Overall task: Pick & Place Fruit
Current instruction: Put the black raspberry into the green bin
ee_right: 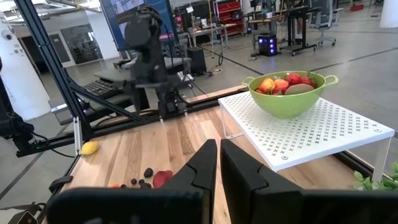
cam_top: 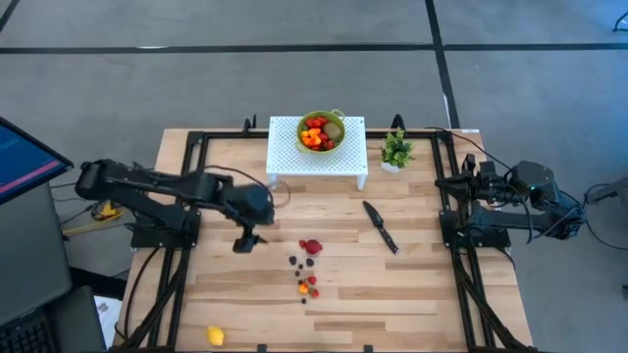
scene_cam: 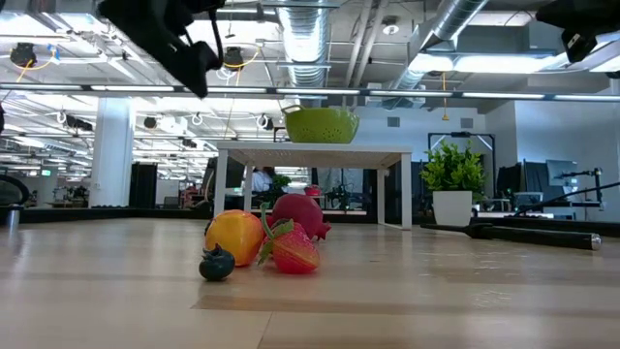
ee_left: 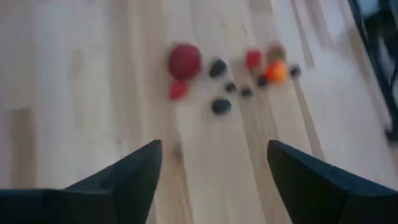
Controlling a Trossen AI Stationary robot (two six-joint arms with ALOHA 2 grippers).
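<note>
Left gripper (cam_top: pixel 245 238) hangs above the table with fingers spread wide and nothing between them, the loose fruit (cam_top: pixel 307 267) scattered on the wood just to its right. More fruit fills the green bowl (cam_top: pixel 322 130) on the white stand (cam_top: pixel 285 157). Right gripper (ee_right: pixel 219 163) waits at the far right edge, fingers pressed together.

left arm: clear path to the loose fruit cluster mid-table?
Probably yes. The left gripper hangs open just left of the loose fruit, with only bare table between them. In its wrist view the fruit lies ahead past the spread fingers. The knife lies on the far side.
</note>
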